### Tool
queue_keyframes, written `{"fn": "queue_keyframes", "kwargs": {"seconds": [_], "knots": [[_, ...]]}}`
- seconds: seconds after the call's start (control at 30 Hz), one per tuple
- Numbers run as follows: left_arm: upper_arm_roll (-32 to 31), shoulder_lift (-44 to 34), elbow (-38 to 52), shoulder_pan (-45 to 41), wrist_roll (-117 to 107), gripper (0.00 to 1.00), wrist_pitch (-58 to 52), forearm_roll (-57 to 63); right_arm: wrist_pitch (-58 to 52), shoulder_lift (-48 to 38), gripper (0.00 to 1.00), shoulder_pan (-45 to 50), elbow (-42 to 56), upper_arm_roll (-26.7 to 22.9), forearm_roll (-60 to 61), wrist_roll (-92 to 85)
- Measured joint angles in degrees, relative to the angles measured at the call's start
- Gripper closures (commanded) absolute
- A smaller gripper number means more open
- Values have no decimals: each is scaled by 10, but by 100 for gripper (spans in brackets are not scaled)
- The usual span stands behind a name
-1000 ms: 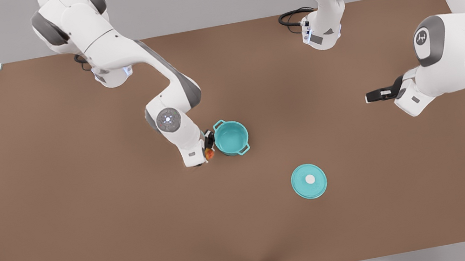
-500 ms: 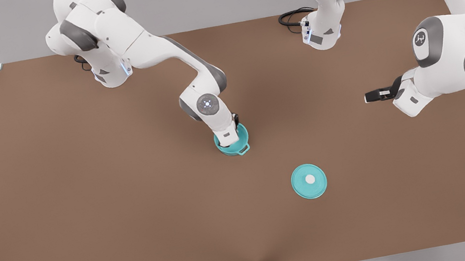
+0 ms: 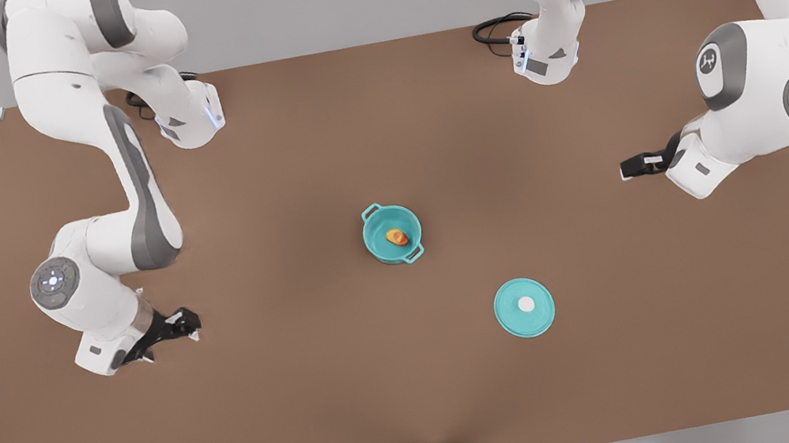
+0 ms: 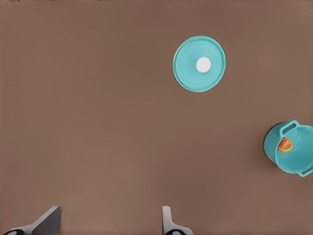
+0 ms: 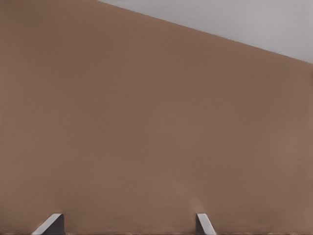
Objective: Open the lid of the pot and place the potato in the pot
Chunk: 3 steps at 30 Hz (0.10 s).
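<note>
Jaws on both grippers stand spread, holding nothing; left gripper (image 3: 628, 168) hangs at the front view's right, right gripper (image 3: 186, 325) low at the front view's left, both well apart from the work. Tiny yellow, orange-patched potato (image 3: 397, 237) lies inside the small round teal pot (image 3: 376, 244), mid brown table (image 3: 317, 427); flat round teal pot lid (image 3: 524, 307) with white knob rests flat on the table, apart from the pot. Task looks complete. Judgement: any retreat wants height first, sweeping wide of pot and lid so nothing gets nudged.
</note>
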Motion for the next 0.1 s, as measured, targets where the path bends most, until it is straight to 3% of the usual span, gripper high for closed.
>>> {"fn": "queue_keyframes", "kwargs": {"seconds": [0.1], "knots": [[0, 0, 0, 0, 0, 0, 2, 1, -44, -3, 0, -3, 3, -10, -1, -6]]}}
